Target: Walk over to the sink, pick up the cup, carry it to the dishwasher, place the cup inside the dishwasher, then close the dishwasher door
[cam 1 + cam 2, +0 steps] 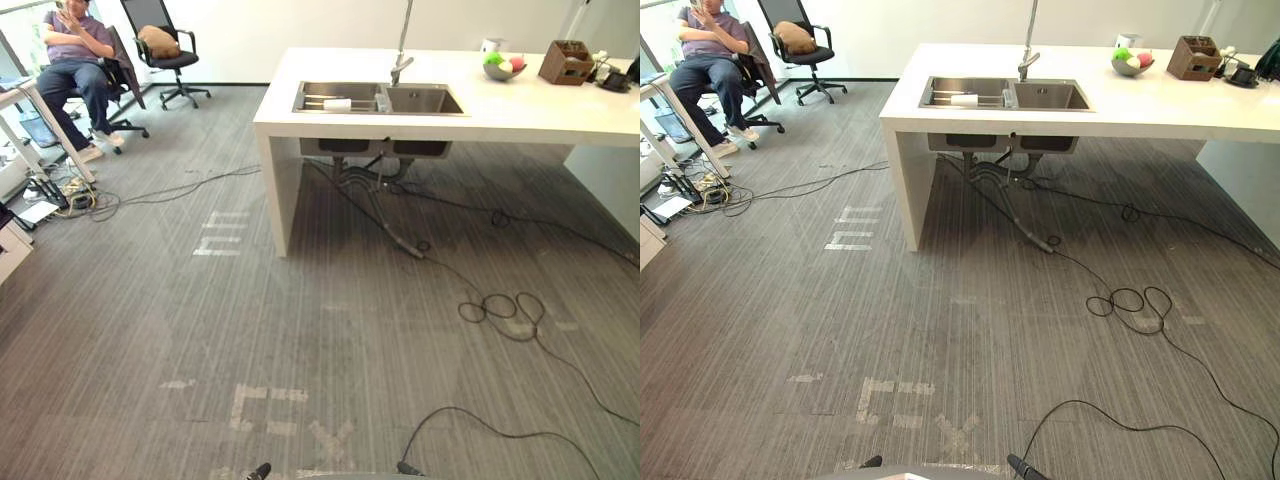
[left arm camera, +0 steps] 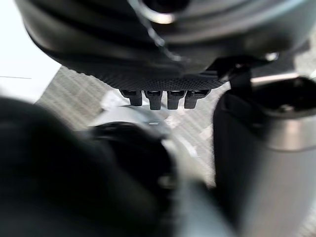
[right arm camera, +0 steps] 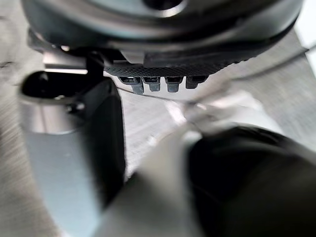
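A white cup [image 1: 337, 103] lies in the left basin of a steel sink [image 1: 428, 100], which is set in a white counter [image 1: 520, 115] across the grey carpet [image 1: 300, 340]. A tall tap [image 1: 402, 50] rises behind the sink. Farther along the counter stand a fruit bowl [image 1: 503, 68] and a wooden box [image 1: 566, 62]. The left hand [image 2: 163, 79] and right hand [image 3: 163, 69] hang with fingers relaxed, holding nothing. A person [image 1: 75, 60] sits at the far left.

Ahead of me: long white slab surface [image 1: 560, 115] | on its far right end: grey bowl of coloured fruit [image 1: 503, 67] near brown wooden box [image 1: 566, 62] | far left: seated person [image 1: 75, 55] | beside them: black wheeled office chair [image 1: 178, 62] carrying tan cushion [image 1: 159, 41] | underfoot: grey striped carpet floor [image 1: 150, 320], pale tape marks [image 1: 222, 240]
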Tool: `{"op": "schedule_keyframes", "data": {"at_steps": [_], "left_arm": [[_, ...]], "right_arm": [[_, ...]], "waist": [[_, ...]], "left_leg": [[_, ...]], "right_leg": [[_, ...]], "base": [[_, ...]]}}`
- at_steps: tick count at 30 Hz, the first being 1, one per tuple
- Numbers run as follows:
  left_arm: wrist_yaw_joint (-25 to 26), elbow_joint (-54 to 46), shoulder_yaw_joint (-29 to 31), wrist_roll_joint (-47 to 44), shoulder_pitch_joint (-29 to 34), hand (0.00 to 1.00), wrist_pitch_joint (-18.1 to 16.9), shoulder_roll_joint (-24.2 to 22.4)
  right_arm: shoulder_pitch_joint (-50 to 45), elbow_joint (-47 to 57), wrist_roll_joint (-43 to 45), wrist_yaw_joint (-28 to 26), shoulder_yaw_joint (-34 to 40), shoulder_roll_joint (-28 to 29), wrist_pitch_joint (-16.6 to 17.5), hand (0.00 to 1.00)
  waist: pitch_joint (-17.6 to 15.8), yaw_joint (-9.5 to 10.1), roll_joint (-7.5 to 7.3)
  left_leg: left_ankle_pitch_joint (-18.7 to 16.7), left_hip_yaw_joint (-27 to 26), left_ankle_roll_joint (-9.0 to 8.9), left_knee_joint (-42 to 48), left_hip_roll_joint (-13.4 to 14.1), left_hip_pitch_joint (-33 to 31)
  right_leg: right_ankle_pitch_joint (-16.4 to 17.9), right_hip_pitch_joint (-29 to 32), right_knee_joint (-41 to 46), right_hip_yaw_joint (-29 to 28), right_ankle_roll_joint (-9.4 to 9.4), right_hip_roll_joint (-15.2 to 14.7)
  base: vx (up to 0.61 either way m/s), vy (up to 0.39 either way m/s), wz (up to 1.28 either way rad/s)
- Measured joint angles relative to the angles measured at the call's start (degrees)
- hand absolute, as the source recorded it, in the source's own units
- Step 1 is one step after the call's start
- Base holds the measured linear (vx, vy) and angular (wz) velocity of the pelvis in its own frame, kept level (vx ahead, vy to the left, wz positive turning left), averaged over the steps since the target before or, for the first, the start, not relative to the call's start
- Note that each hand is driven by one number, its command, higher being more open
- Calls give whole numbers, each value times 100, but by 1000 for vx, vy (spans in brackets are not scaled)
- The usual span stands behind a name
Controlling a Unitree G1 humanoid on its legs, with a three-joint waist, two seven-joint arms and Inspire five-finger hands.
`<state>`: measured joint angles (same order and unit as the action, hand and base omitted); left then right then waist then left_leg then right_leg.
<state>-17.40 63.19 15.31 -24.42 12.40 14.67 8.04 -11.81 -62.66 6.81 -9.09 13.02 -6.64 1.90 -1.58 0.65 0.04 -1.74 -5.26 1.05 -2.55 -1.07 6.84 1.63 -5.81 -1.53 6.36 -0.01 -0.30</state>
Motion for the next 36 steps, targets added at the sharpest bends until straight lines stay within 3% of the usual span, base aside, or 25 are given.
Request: {"op": "schedule_keyframes", "data": {"at_steps": [3, 7, 15, 20, 23, 24, 25, 27, 28, 30, 31, 33, 36], "left_arm": [[4, 3, -218, 76, -41, 100, -256, -12], [71, 0, -298, 83, -98, 100, -270, -12], [183, -2, -461, -135, -165, 100, -433, -24], [184, -5, -459, -335, -157, 100, -515, -31], [190, -8, -458, -362, -147, 100, -503, -35], [169, -20, -455, -362, -140, 100, -493, -21], [146, -24, -451, -366, -142, 100, -483, -10], [121, -32, -456, -367, -140, 100, -488, -2], [121, -30, -465, -366, -143, 100, -488, -7], [70, -41, -450, -373, -196, 100, -457, 93], [73, -40, -450, -370, -229, 100, -446, 110], [94, -41, -443, -359, -242, 100, -399, 118], [139, -46, -392, -39, -360, 100, -400, 103]], "right_arm": [[218, 4, -6, 160, -85, 22, 153, 100], [392, 5, 49, 169, -95, 59, 155, 100], [665, 7, 35, 39, -110, 334, 16, 100], [703, 11, 39, 41, -86, 340, -59, 100], [671, 14, 473, -51, 17, 338, -68, 100], [661, 36, 733, -89, 33, 342, -64, 100], [661, 64, 940, -95, 94, 343, -62, 100], [613, 151, 1266, -95, 201, 335, -40, 100], [607, 201, 1354, -97, 200, 328, -21, 100], [620, 368, 1454, -140, 225, 362, 79, 100], [623, 358, 1454, -161, 230, 362, 103, 100], [601, 233, 1499, -204, 233, 343, 122, 100], [603, 254, 1706, -274, 268, 358, 155, 100]], "waist": [[-5, -2, -9], [-16, 0, -16], [-97, -9, -32], [-209, -10, -50], [-285, -17, -63], [-302, -19, -97], [-322, -18, -123], [-334, -17, -137], [-349, -20, -117], [-523, -39, -224], [-570, -45, -247], [-579, -64, -204], [-800, -131, -114]], "left_leg": [[9, 25, -16, -129, -4, 102], [8, 27, -24, -164, -6, 95], [-17, 66, -81, -206, -11, 228], [-18, 121, -82, -207, -59, 274], [-26, 258, -85, -195, -93, 435], [-63, 305, -89, -192, -156, 462], [-151, 317, 16, -154, -252, 452], [-289, 296, 238, -53, -381, 425], [-307, 281, 299, -17, -390, 421], [-408, 305, 462, 170, -428, 497], [-418, 325, 508, 208, -407, 569], [-565, 379, 417, 383, -225, 690], [-801, 434, 312, 438, 54, 936]], "right_leg": [[-9, -110, -155, 29, 15, 14], [-1, -129, -207, 62, 30, 19], [138, -247, -127, 193, 333, -10], [150, -314, -106, 262, 351, -60], [326, -401, 223, 402, 533, -134], [573, -266, 622, 449, 462, -243], [879, -48, 1165, 479, 426, -397], [1222, 354, 2170, 453, 613, -647], [1239, 583, 2633, 416, 636, -706], [1067, 1588, 4759, 345, 366, -985], [1136, 1706, 5025, 359, 359, -1001], [1351, 1887, 4656, 636, 299, -939], [1244, 1977, 3263, 899, 278, -673]], "base": [[39, -16, 3], [36, -11, 3], [-6, -10, 6], [-34, -8, 7], [-48, -3, 27], [-72, 19, 32], [-64, 26, 26], [-47, 36, 14], [-35, 67, 5], [7, 53, 8], [105, 4, 17], [167, -6, 13], [307, -62, 9]]}}
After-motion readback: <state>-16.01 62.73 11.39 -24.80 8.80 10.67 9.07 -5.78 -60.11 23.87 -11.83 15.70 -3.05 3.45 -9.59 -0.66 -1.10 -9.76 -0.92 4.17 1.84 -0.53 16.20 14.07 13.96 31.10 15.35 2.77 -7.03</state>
